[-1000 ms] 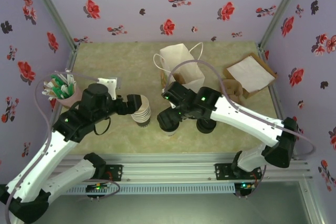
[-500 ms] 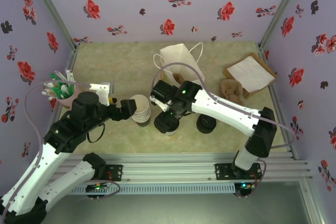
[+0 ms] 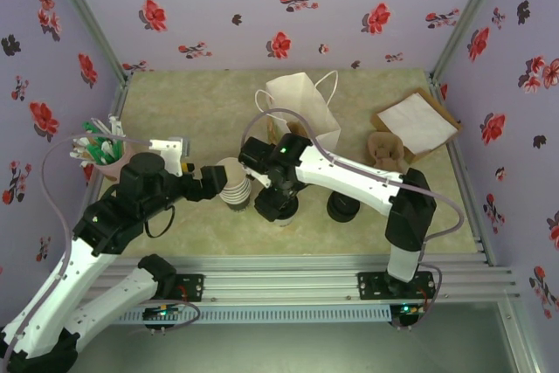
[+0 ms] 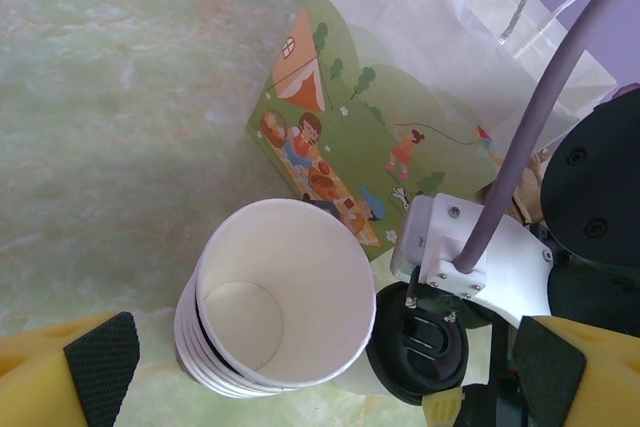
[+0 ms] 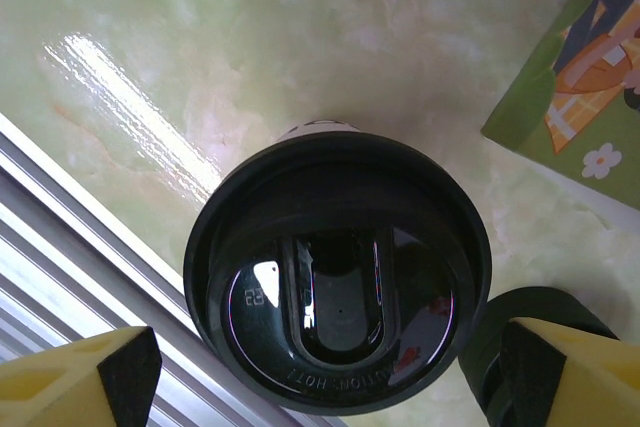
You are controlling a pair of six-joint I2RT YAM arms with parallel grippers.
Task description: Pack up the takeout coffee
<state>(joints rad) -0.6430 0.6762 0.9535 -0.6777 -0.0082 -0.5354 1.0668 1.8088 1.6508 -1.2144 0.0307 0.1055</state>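
Note:
The takeout coffee (image 5: 335, 277), a pale cup under a round black lid, stands on the table seen from straight above. My right gripper (image 5: 335, 377) is open over it, one yellow finger (image 5: 110, 372) left of the lid and the other to its right, each very close to the rim. From above, my right gripper (image 3: 274, 201) covers most of the cup. The coffee (image 4: 420, 342) stands just right of the stack of lidless cups (image 4: 275, 297). My left gripper (image 4: 320, 367) is open beside that stack. The white paper bag (image 3: 301, 111) stands upright behind the coffee.
A stack of loose black lids (image 3: 342, 207) sits right of the coffee. The cup stack (image 3: 234, 183) is on its left. A holder of stirrers (image 3: 100, 148) stands far left, a cardboard tray with napkins (image 3: 415, 124) back right. The metal rail (image 3: 288, 272) runs along the near edge.
My right gripper has swung left and settled over the coffee, its jaws narrowing a little. My left arm drew back slightly from the cup stack, then stayed still.

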